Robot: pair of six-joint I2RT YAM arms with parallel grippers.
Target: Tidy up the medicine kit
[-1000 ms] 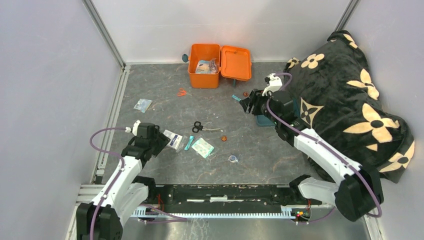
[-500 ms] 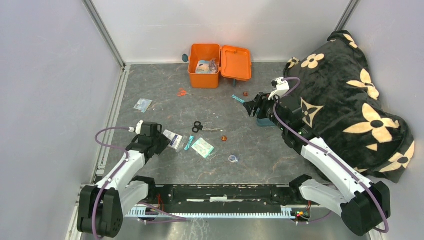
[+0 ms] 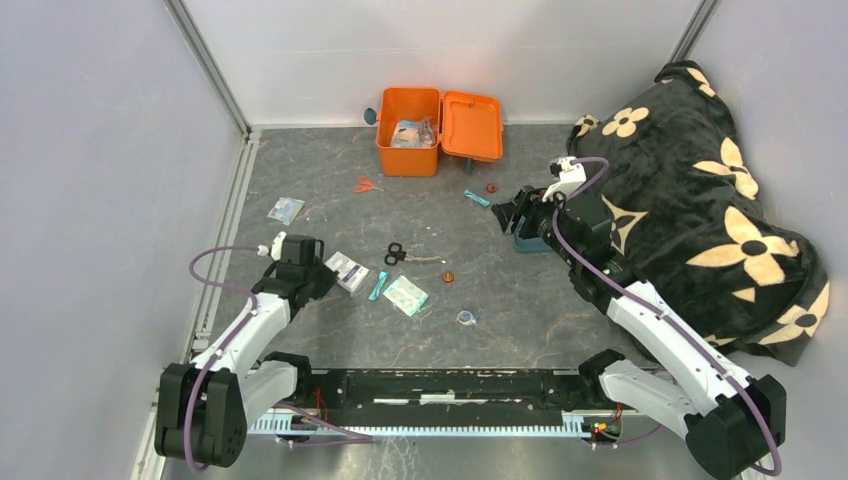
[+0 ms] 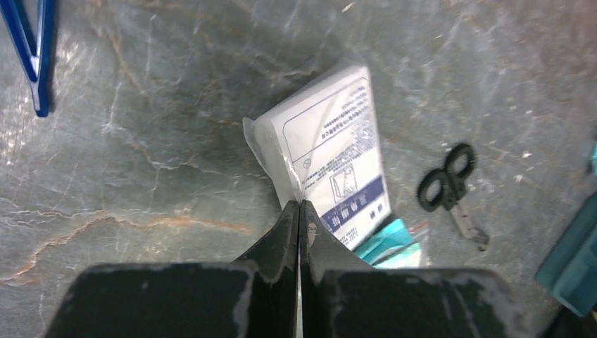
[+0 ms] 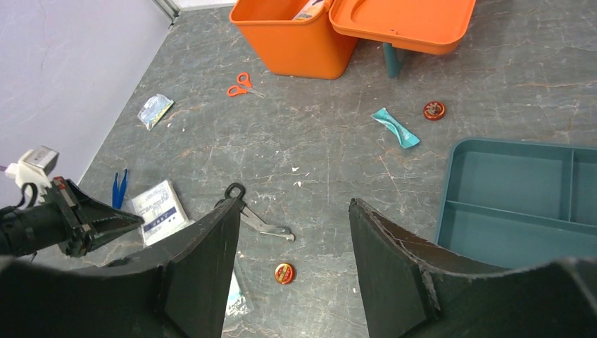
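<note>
Medicine kit point(image 3: 408, 145): location and condition? — OPERATOR
At the far edge of the table point(image 3: 300, 170), close to the back wall. The orange box stands upright. Its lid point(image 3: 471, 127) is swung open to the right and lies level. Pale contents show inside the box. — TECHNICIAN
Left claw point(image 4: 300, 205): state? — OPERATOR
Fingers together, tips low over the near left part of the table. The clear edge of a white packet point(image 4: 338, 165) is pinched between the tips. The rest of the packet is tilted up off the table beyond them. — TECHNICIAN
Right claw point(image 5: 294, 211): state? — OPERATOR
Fingers apart, nothing between them. It hangs over the table right of centre, just beside a teal tray point(image 5: 521, 204). The tray lies at the edge of a black flowered blanket point(image 3: 700, 200). — TECHNICIAN
Loose items? — OPERATOR
Black scissors point(image 3: 397, 254) lie at the table centre, near the white packet. Orange scissors point(image 3: 366, 185) lie in front of the kit, to its left. Blue tweezers point(image 4: 32, 49) lie near the white packet. All are apart from the kit. — TECHNICIAN
</note>
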